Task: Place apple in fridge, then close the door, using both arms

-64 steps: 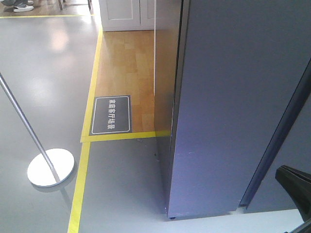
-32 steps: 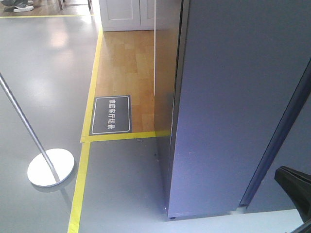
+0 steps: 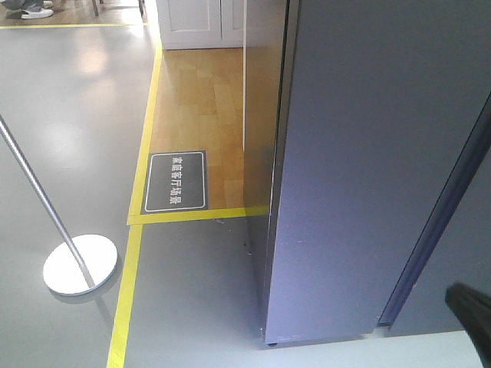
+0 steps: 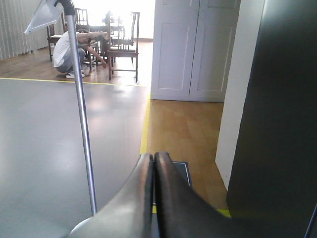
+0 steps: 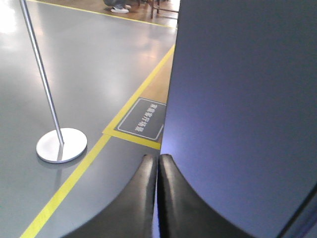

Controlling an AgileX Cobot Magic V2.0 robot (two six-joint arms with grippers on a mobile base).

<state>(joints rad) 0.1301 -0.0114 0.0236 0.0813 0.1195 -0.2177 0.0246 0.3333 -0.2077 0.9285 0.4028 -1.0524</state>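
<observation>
Our left gripper point(image 4: 153, 159) and right gripper point(image 5: 157, 161) each show two smooth, matte black fingers, broad at the base, curving to narrow rounded tips, without visible markings.

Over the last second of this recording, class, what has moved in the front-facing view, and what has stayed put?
The dark arm part at the lower right corner has dropped lower and now looks blurred, so it was in motion; which arm it is cannot be told. The fridge, the floor sign and the stand's round base have not shifted. Nothing was picked up or let go.
</observation>
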